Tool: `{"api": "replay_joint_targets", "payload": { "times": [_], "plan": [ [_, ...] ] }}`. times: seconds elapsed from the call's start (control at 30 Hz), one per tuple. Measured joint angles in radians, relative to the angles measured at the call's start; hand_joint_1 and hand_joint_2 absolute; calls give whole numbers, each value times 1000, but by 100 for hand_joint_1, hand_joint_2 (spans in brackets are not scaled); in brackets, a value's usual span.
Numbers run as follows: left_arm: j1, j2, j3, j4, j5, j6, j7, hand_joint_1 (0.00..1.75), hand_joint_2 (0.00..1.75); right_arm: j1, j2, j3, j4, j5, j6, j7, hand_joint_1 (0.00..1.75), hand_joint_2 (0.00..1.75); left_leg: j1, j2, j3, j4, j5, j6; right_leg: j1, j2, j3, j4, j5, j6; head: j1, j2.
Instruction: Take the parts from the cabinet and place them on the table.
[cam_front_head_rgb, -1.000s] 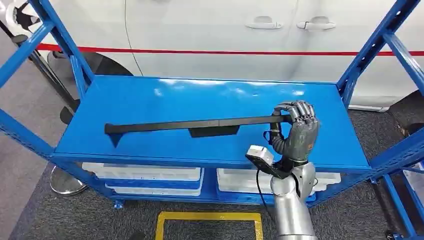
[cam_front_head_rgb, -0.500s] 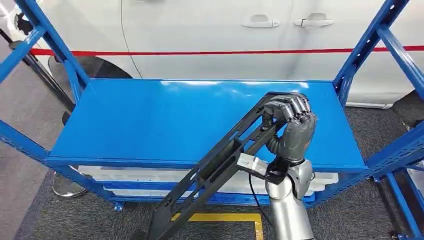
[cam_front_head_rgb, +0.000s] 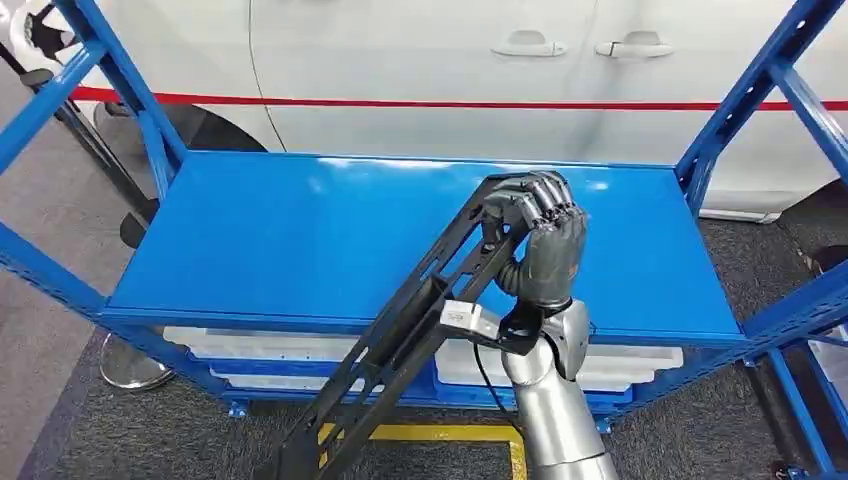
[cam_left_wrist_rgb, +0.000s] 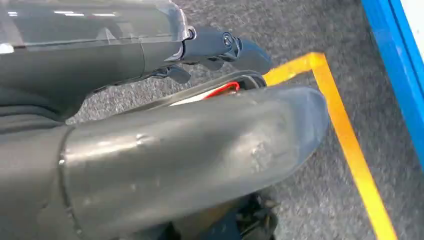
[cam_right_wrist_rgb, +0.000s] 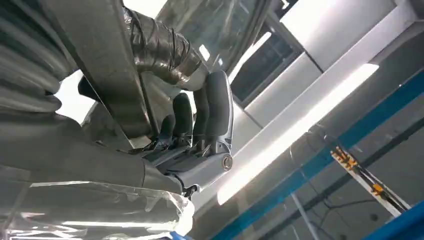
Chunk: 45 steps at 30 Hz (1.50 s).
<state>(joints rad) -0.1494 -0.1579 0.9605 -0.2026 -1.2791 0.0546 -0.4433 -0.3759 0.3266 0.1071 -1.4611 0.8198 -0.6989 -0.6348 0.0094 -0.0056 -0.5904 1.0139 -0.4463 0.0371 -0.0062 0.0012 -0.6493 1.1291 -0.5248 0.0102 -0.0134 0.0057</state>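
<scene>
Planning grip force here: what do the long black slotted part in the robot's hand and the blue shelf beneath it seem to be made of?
The long black slotted part looks like matte moulded plastic: dull, with no glare and thin ribbed openings, though painted metal is possible. The right hand grips its upper end. The blue shelf looks like glossy painted sheet metal, with bright reflections and a folded front edge.

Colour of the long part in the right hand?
Black, clearest in the head view: long part held by right hand.
</scene>
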Motion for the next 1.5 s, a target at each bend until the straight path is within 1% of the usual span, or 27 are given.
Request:
{"api": "replay_joint_targets", "payload": {
  "times": [0.07, 0.1, 0.13, 0.17, 0.23, 0.3, 0.4, 0.47, 0.57, 0.6, 0.63, 0.67, 0.73, 0.77, 0.8, 0.93, 0.97, 1.0, 1.1, 1.13, 1.2, 1.27, 1.3, 1.33, 1.43, 1.47, 1.5],
  "plan": [
    [0, -2, 6, 0, 2, 0, 0, 0, 0, -1, -10, 26, 6, -7, 0, 7, 175, 175, -2, 0, 0, 1, -1, 2, -1, 0, -69, 146, -63, 4, 0, 0],
    [2, -2, 8, 0, 2, 0, 0, 0, 0, -1, -15, 34, 11, -8, 0, 8, 175, 175, -3, 0, 0, 2, -2, 4, -1, 0, -96, 197, -73, 5, 1, 0],
    [3, -2, 10, 0, 2, 0, 1, 0, 0, -1, -18, 41, 14, -8, 0, 8, 175, 175, -3, 0, 0, 4, -3, 4, -2, 0, -99, 200, -58, 6, 0, 0],
    [5, -2, 13, 0, 2, -1, 1, 0, 0, -1, -21, 46, 17, -8, 0, 8, 175, 175, -3, -2, 1, 6, -5, 4, -4, 0, -80, 155, -21, 5, 0, 0],
    [7, -6, 14, 0, 2, -1, 2, 0, 0, -3, -24, 56, 18, -8, 0, 8, 175, 175, -3, -4, 5, 12, -12, -1, -7, -1, -5, -2, 64, 2, 0, 0],
    [6, -8, 15, 0, 2, -1, 2, 0, 0, -7, -25, 64, 21, -8, 0, 8, 175, 175, -10, -4, -2, 27, -20, -12, -1, 0, 28, -78, 62, -3, 0, 0],
    [8, -9, 16, 0, 2, -1, 2, 0, 0, -8, -27, 67, 24, -9, 0, 10, 175, 175, -6, -3, -1, 18, -17, -26, 2, 5, 24, -73, 63, -16, 0, 0],
    [7, -9, 16, 0, 2, -1, 2, 0, 0, -9, -27, 71, 24, -9, 0, 10, 175, 175, -3, -1, -7, 37, -38, -37, -5, 3, 33, -87, 68, -27, 0, 0],
    [8, -9, 19, 0, 9, -10, 10, 0, 0, -12, -27, 82, 27, -23, 0, 23, 175, 175, 1, -1, -104, 244, -139, -50, -3, -2, 35, -88, 67, -36, 0, 0],
    [10, -9, 21, 0, 10, -11, 18, 0, 0, -12, -30, 92, 30, -34, 0, 32, 175, 175, 2, -1, -131, 298, -154, -52, -2, -2, 35, -87, 68, -37, 0, 0],
    [12, -10, 22, 0, 10, -11, 24, 0, 0, -12, -33, 105, 33, -40, 0, 42, 175, 175, 2, -1, -140, 313, -148, -52, -2, -2, 35, -86, 68, -37, 0, 0],
    [14, -10, 21, 0, 8, -10, 29, 0, 0, -12, -36, 120, 36, -44, 0, 53, 175, 175, 3, -1, -127, 284, -120, -52, -2, -1, 35, -84, 68, -37, 0, 0],
    [12, -10, 22, 0, 0, -4, 43, 0, 0, -17, -41, 147, 38, -43, 0, 74, 175, 175, 3, -1, -50, 129, -36, -47, -2, 0, 35, -80, 67, -37, 0, 0],
    [11, -10, 22, 0, -5, 1, 51, 0, 0, -21, -44, 170, 38, -43, 0, 85, 175, 175, 3, -1, -13, 50, -9, -42, -2, 1, 35, -79, 66, -35, 0, 0],
    [9, -10, 21, 0, -9, 1, 58, 0, 0, -25, -48, 189, 38, -43, 0, 94, 175, 175, -5, -2, 0, 30, -18, -39, 5, 2, 30, -76, 67, -30, 0, 0],
    [11, -11, 21, 0, -23, 2, 66, 0, 0, -32, -62, 261, 38, -43, 0, 129, 175, 175, -7, -4, -9, 15, 1, -16, 2, 3, 25, -82, 81, -7, 0, 0],
    [9, -13, 20, 0, -26, 0, 65, 0, 0, -34, -66, 268, 38, -40, -1, 137, 175, 175, 1, 0, -8, 7, 10, -7, -1, 5, 21, -69, 61, -3, 0, 0],
    [7, -15, 18, 0, -32, -3, 63, 0, 0, -37, -69, 271, 38, -34, -1, 143, 175, 175, -2, 0, -11, 3, 16, -2, 0, 3, 9, -38, 22, 1, 1, 0],
    [-5, -22, 7, 0, -48, -15, 56, 0, 0, -36, -76, 279, 38, -19, -1, 152, 175, 175, -6, 1, -30, 4, 30, 9, -1, 3, -55, 158, -104, 5, 0, 0],
    [-9, -24, 2, 0, -53, -18, 56, 0, 0, -34, -78, 281, 38, -15, -1, 153, 175, 175, -7, 1, -40, 5, 36, 9, -1, 3, -60, 192, -111, 6, 1, 0],
    [-14, -30, -8, 0, -60, -25, 58, 0, 0, -31, -83, 285, 38, -7, -1, 158, 175, 175, -8, 1, -58, 8, 48, 6, 0, 3, -3, 122, -66, 5, 0, 0],
    [-15, -36, -15, 0, -63, -27, 58, 0, 0, -30, -84, 289, 38, -9, -1, 158, 175, 175, -7, 0, -72, 14, 59, 0, 0, 2, 112, -45, -11, -3, 0, 0],
    [-14, -39, -18, 0, -64, -28, 57, 0, 0, -30, -84, 290, 37, -15, -1, 157, 175, 175, -11, 0, -79, 16, 63, -5, 3, 2, 142, -104, -29, -6, 0, 0],
    [-13, -42, -22, 0, -67, -28, 55, 0, 0, -25, -82, 294, 36, -18, -1, 153, 175, 175, -10, 1, -76, 16, 70, -11, 9, 4, 136, -93, -5, -9, 0, 0],
    [-13, -45, -31, 0, -69, -28, 54, 0, 0, -22, -82, 298, 38, -29, -1, 145, 175, 175, -10, -2, -82, 11, 92, -30, 9, 3, 121, -101, 9, -23, 0, 0],
    [-15, -45, -32, 0, -70, -27, 54, 0, 0, -23, -82, 298, 39, -29, -1, 143, 175, 175, -5, -1, -88, 19, 75, -33, 2, -3, 117, -106, 22, -33, 2, 0],
    [-14, -45, -35, 0, -70, -28, 55, 0, 0, -23, -79, 299, 40, -28, -1, 143, 175, 175, -5, 0, -105, 46, 29, -38, 3, -3, 106, -107, 31, -40, -1, 0]
  ]
}}
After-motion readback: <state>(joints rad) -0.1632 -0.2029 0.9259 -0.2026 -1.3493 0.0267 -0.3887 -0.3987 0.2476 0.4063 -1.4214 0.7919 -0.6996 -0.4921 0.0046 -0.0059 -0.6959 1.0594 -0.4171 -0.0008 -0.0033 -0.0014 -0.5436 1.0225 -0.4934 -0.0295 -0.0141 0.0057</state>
